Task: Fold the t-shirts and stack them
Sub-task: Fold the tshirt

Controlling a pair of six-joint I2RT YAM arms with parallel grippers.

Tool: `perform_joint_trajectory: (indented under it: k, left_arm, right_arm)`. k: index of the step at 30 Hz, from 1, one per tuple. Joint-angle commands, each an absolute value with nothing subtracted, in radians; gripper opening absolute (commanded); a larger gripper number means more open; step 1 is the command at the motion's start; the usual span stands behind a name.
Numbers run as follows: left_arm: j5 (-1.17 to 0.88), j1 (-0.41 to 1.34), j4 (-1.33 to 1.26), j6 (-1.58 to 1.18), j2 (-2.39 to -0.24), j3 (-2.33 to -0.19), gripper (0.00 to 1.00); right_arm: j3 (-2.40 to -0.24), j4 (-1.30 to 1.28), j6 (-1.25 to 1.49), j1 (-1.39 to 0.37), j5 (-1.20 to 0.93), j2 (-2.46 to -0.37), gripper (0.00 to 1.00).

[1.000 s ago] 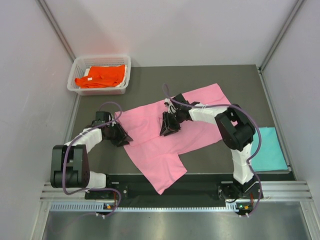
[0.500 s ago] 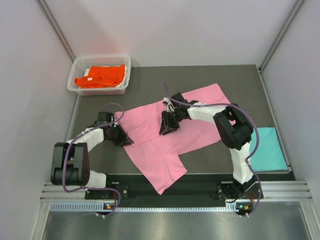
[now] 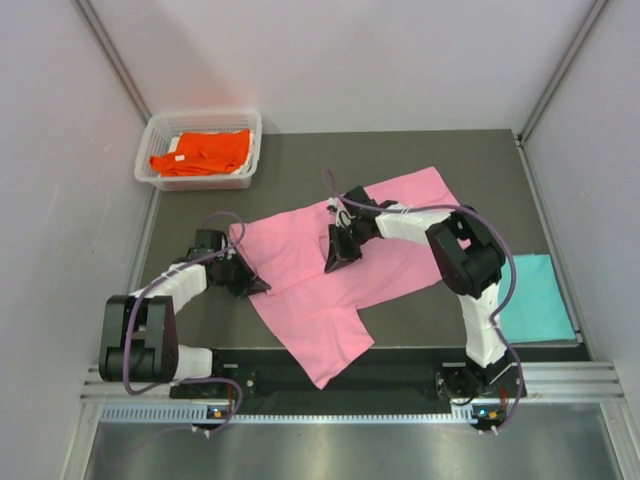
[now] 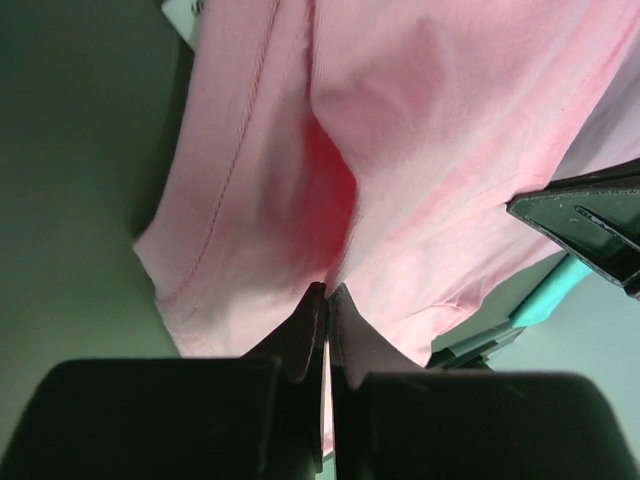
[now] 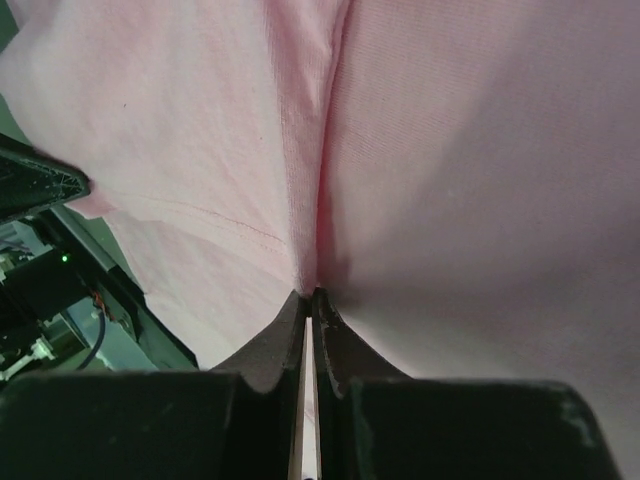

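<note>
The light pink t-shirt (image 3: pixel 385 225) lies spread flat across the middle of the dark table. My left gripper (image 3: pixel 248 281) sits at the shirt's left edge and is shut, pinching a fold of pink cloth (image 4: pixel 430 130) between its tips (image 4: pixel 328 292). My right gripper (image 3: pixel 336 257) rests on the middle of the shirt, near the collar, and is shut on a pinched ridge of the pink cloth (image 5: pixel 470 150) at its tips (image 5: pixel 308 296). The bright orange t-shirt (image 3: pixel 201 152) lies in the basket at the back left. At the table's right edge lies the teal t-shirt (image 3: pixel 537 297), folded flat.
A white mesh basket (image 3: pixel 246 172) stands at the back left corner of the table (image 3: pixel 300 170). One pink sleeve (image 3: pixel 325 350) hangs toward the near edge between the arm bases. Grey walls close the table in on three sides.
Both grippers have closed onto the pink cloth. The left gripper has slid a little inward from the shirt's left edge; the right gripper stayed almost in place.
</note>
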State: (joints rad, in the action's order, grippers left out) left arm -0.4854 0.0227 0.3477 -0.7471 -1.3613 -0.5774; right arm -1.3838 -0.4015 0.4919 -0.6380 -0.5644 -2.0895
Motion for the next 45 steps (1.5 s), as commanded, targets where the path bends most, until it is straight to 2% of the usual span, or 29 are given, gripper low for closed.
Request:
perform_joint_trajectory:
  k: [1, 9, 19, 20, 22, 23, 24, 26, 27, 29, 30, 32, 34, 40, 45]
  left_arm:
    - [-0.537, 0.025, 0.298, -0.830, -1.315, -0.542, 0.00]
    - [-0.563, 0.026, 0.271, -0.890, -1.281, -0.489, 0.00]
    - [-0.558, 0.032, 0.270, -0.896, -1.328, -0.491, 0.12]
    - [-0.569, 0.032, 0.271, -0.897, -1.333, -0.492, 0.16]
    - [-0.575, 0.032, 0.303, -0.891, -1.335, -0.502, 0.21]
    - [-0.549, 0.032, 0.390, -0.875, -1.319, -0.517, 0.25]
    - [-0.525, 0.032, 0.455, -0.855, -1.303, -0.552, 0.27]
    - [-0.448, 0.032, 0.562, -0.792, -1.203, -0.593, 0.32]
    - [-0.370, 0.032, 0.654, -0.775, -1.160, -0.638, 0.42]
    - [-0.299, 0.031, 0.715, -0.747, -1.050, -0.681, 0.51]
    - [-0.214, 0.031, 0.733, -0.739, -1.017, -0.719, 0.61]
    - [-0.145, 0.029, 0.707, -0.716, -0.958, -0.748, 0.75]
    - [-0.118, 0.022, 0.619, -0.669, -0.974, -0.761, 0.82]
    - [-0.138, 0.008, 0.411, -0.481, -1.204, -0.853, 0.80]
    - [-0.204, -0.089, 0.227, -0.414, -1.437, -0.920, 0.67]
  right_arm:
    - [-1.413, -0.433, 0.445, -0.611, -0.578, -2.031, 0.00]
    - [-1.420, -0.451, 0.416, -0.575, -0.618, -2.048, 0.00]
    - [-1.466, -0.505, 0.362, -0.558, -0.630, -2.085, 0.02]
    - [-1.470, -0.514, 0.362, -0.555, -0.634, -2.088, 0.03]
    - [-1.483, -0.529, 0.347, -0.548, -0.632, -2.092, 0.17]
    - [-1.489, -0.564, 0.339, -0.537, -0.621, -2.092, 0.20]
    - [-1.493, -0.584, 0.328, -0.531, -0.606, -2.086, 0.28]
    - [-1.485, -0.638, 0.292, -0.509, -0.548, -2.043, 0.37]
    - [-1.465, -0.652, 0.278, -0.483, -0.525, -2.022, 0.41]
    - [-1.437, -0.681, 0.244, -0.448, -0.479, -1.947, 0.45]
    - [-1.408, -0.684, 0.239, -0.408, -0.473, -1.924, 0.47]
    - [-1.378, -0.680, 0.245, -0.347, -0.479, -1.846, 0.48]
    - [-1.326, -0.663, 0.273, -0.319, -0.495, -1.775, 0.51]
    - [-1.204, -0.626, 0.290, -0.305, -0.522, -1.629, 0.56]
    - [-1.134, -0.640, 0.291, -0.304, -0.509, -1.554, 0.57]
